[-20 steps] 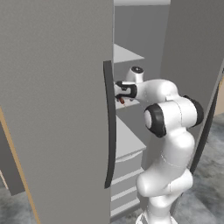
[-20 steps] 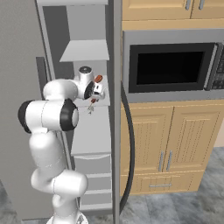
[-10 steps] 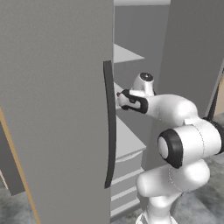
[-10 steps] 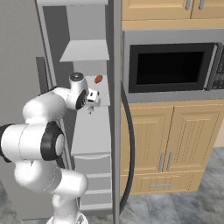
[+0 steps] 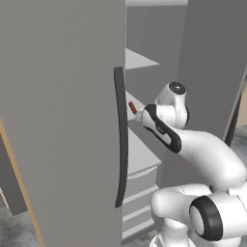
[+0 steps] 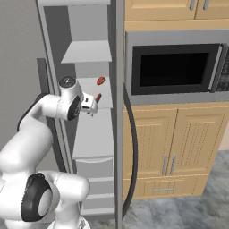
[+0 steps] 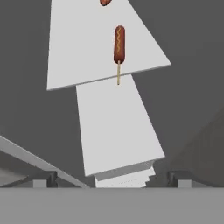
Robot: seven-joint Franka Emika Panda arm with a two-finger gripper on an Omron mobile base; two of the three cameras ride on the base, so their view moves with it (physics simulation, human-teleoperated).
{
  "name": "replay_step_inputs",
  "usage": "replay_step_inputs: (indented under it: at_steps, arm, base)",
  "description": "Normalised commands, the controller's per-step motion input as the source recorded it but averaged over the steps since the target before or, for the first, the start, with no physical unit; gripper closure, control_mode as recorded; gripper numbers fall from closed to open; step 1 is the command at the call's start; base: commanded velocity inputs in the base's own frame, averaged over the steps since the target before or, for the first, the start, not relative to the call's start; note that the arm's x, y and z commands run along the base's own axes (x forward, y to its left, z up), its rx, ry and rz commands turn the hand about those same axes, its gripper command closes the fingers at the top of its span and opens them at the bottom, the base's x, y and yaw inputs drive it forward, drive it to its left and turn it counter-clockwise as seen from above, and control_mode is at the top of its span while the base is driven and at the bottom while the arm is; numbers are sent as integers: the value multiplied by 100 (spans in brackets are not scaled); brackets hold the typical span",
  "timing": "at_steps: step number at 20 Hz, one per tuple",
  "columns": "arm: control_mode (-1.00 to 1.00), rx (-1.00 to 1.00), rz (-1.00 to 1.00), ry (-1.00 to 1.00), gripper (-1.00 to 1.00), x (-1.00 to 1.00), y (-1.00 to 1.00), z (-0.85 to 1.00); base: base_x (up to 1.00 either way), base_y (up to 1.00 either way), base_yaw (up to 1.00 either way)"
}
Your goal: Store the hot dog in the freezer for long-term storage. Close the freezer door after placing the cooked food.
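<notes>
Kitchen cabinets of pale wood and a black-fronted microwave (image 6: 176, 67) stand at the right side of the grey fridge, and the robot works in the narrow open compartment between them. Its gripper (image 6: 92, 104) is at the front of the freezer (image 6: 91, 134), at the height of the middle shelf (image 7: 78, 48). The fingers are spread wide and nothing is between them.

Just beyond the hand, the hot dog (image 7: 119, 45) lies on this pale shelf, near the front edge. It is on a thin stick, and the end of the stick reaches a little over the edge. In the right base view it shows as a small red shape (image 6: 98, 97) beside the hand. A second small reddish thing (image 6: 100, 81) lies further back on the same shelf; I cannot tell what it is.

Below are one more shelf and then the drawers. The freezer door (image 5: 62, 120) stands open at the right, with its long dark handle (image 5: 120, 140) close to the arm.

I judge that the placing step is done. What remains is to close the door: the hand must come out of the compartment, go around the door's edge and push it shut without touching the stick.
</notes>
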Motion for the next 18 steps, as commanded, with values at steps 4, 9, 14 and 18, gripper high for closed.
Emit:
replay_step_inputs:
  at_steps: [4,9,14,18]
  arm:
    - [-100,0,0,1,-100,-78,0,60]
    - [-100,-8,-5,9,-100,-92,0,29]
    - [-100,-10,-4,10,-100,-90,0,33]
    - [-100,-8,-7,29,-100,-8,27,0]
  base:
    - [0,0,0]
    - [0,0,0]
    - [0,0,0]
    - [0,0,0]
